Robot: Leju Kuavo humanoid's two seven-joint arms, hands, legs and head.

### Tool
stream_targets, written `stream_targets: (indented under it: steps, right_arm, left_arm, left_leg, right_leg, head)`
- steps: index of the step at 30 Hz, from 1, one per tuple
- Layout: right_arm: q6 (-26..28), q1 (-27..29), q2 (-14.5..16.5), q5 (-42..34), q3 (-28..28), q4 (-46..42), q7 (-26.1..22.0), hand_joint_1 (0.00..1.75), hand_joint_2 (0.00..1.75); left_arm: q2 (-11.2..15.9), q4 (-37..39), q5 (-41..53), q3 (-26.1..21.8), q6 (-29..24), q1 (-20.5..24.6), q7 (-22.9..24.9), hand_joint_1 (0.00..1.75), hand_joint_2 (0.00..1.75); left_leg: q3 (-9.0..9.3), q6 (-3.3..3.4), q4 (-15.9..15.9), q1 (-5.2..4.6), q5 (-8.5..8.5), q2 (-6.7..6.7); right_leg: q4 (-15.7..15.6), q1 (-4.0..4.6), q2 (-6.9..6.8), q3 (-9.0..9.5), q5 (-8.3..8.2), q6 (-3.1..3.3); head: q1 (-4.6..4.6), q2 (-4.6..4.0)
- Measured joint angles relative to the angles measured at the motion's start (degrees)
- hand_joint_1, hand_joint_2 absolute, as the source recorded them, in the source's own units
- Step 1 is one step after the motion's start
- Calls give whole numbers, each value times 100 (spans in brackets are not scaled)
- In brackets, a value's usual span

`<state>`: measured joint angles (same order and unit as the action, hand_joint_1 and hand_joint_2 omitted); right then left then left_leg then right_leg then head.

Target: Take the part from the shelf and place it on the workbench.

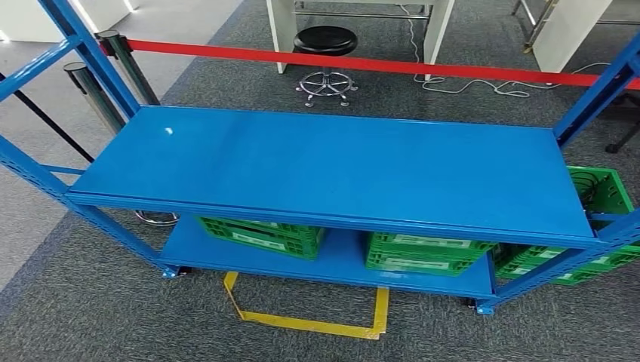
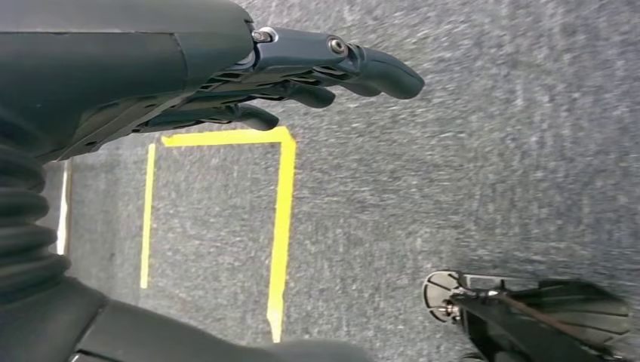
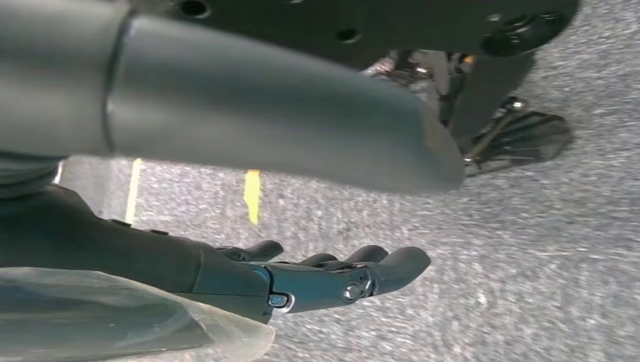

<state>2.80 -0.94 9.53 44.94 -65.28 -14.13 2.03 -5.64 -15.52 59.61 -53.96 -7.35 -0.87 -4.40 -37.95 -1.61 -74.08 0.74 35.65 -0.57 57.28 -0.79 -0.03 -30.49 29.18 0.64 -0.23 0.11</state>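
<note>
Both hands, left hand (image 2: 302,83) and right hand (image 3: 317,275), are being held slack-fingered, nothing grasped; shelf (image 1: 324,170) at frame centre, part not yet taken.

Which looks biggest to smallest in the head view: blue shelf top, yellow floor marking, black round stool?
1. Blue shelf top
2. Yellow floor marking
3. Black round stool, though it stands farther away, so its real size is unsure.
</note>
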Motion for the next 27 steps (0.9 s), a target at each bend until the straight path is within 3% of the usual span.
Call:
stream_targets:
  steps: [1, 2, 4, 5, 7, 9, 11, 13, 14, 15, 16, 19, 21, 23, 25, 27]
  right_arm:
    - [-8, -2, -15, -86, 118, -45, -3, 0, 0]
    - [-14, -5, -27, -175, 242, -92, -5, 0, 0]
    - [-28, -9, -54, -347, 485, -184, -13, 0, 0]
    - [-32, -12, -72, -434, 607, -226, -18, 0, 0]
    - [-39, -11, -110, -611, 857, -296, -26, 0, 0]
    - [-45, 12, -149, -796, 1115, -342, -31, 0, 0]
    - [-51, 53, -189, -974, 1362, -363, -36, 0, 0]
    - [-58, 125, -222, -1148, 1601, -366, -44, 0, 0]
    - [-64, 180, -233, -1233, 1719, -364, -48, 0, 0]
    - [-70, 242, -242, -1318, 1836, -361, -51, 0, 0]
    - [-76, 309, -251, -1405, 1955, -354, -52, 0, 0]
    - [-101, 470, -301, -1661, 2314, -327, -63, 0, 0]
    - [-114, 540, -329, -1824, 2547, -316, -73, 0, 0]
    - [-124, 611, -356, -2004, 2796, -310, -81, 0, 0]
    - [-133, 654, -395, -2195, 3065, -320, -90, 0, 87]
    - [-141, 646, -432, -2374, 3316, -359, -101, 0, 175]
  left_arm:
    - [12, 0, -115, 95, 15, -45, 4, 0, 131]
    - [26, 0, -234, 194, 28, -89, 9, 0, 175]
    - [47, 0, -461, 391, 54, -159, 22, 0, 175]
    - [54, 0, -581, 496, 69, -185, 32, 0, 175]
    - [66, 0, -819, 705, 101, -236, 59, 0, 175]
    - [81, -1, -1061, 914, 128, -283, 84, 0, 87]
    - [106, -17, -1295, 1120, 150, -295, 95, 0, 87]
    - [133, -60, -1523, 1322, 174, -287, 99, 0, 175]
    - [143, -91, -1640, 1425, 192, -280, 103, 0, 175]
    - [151, -131, -1750, 1525, 207, -270, 107, 0, 175]
    - [158, -179, -1864, 1627, 222, -256, 111, 0, 175]
    - [177, -347, -2206, 1931, 257, -197, 129, 0, 175]
    - [198, -429, -2426, 2126, 287, -161, 154, 0, 175]
    - [226, -485, -2661, 2331, 319, -151, 181, 0, 87]
    - [257, -515, -2917, 2552, 348, -185, 199, 0, 0]
    - [279, -519, -3157, 2761, 375, -261, 210, 0, 0]
  left_leg:
    - [88, -5, 170, 13, -143, 1]
    - [267, -5, 537, 25, -359, 2]
    - [623, 16, 1282, 26, -645, 0]
    - [717, 38, 1501, 17, -698, -1]
    - [730, 108, 1588, -11, -691, -2]
    - [724, 196, 1610, -7, -719, 13]
    - [714, 276, 1640, 4, -749, 32]
    - [690, 311, 1638, -15, -756, 44]
    - [684, 316, 1637, -27, -758, 48]
    - [682, 319, 1636, -37, -760, 49]
    - [685, 320, 1635, -44, -760, 48]
    - [701, 293, 1621, -64, -745, 44]
    - [689, 237, 1611, -82, -739, 47]
    - [682, 174, 1617, -82, -751, 47]
    - [638, 112, 1481, -69, -638, 45]
    - [414, 52, 922, -46, -285, 44]
  right_leg:
    - [2, -2, 3, 8, 3, -5]
    - [5, -5, 5, 21, 9, -16]
    - [21, 5, 7, 32, 29, -70]
    - [28, 13, 4, 28, 34, -107]
    - [26, 17, 2, 14, 26, -181]
    - [56, -1, 2, -27, 66, -245]
    - [448, -7, 4, -230, 320, -282]
    - [1237, -5, 5, -606, 688, -296]
    - [1564, -5, 5, -767, 791, -297]
    - [1697, -3, 5, -837, 780, -292]
    - [1594, 0, 4, -792, 658, -279]
    - [450, 14, 0, -232, 125, -212]
    - [64, 30, 5, -30, 45, -173]
    - [39, 38, 10, -11, 30, -132]
    - [9, 20, -6, -7, -2, -70]
    - [-10, 6, -21, -8, -19, -22]
  head:
    - [0, 0]
    - [-1, 0]
    - [0, 0]
    - [4, 0]
    - [5, 0]
    - [7, 0]
    - [24, 0]
    - [37, 0]
    - [36, 0]
    - [36, 0]
    - [37, 0]
    - [39, 0]
    - [31, 0]
    - [27, 0]
    - [13, 0]
    - [-14, 0]
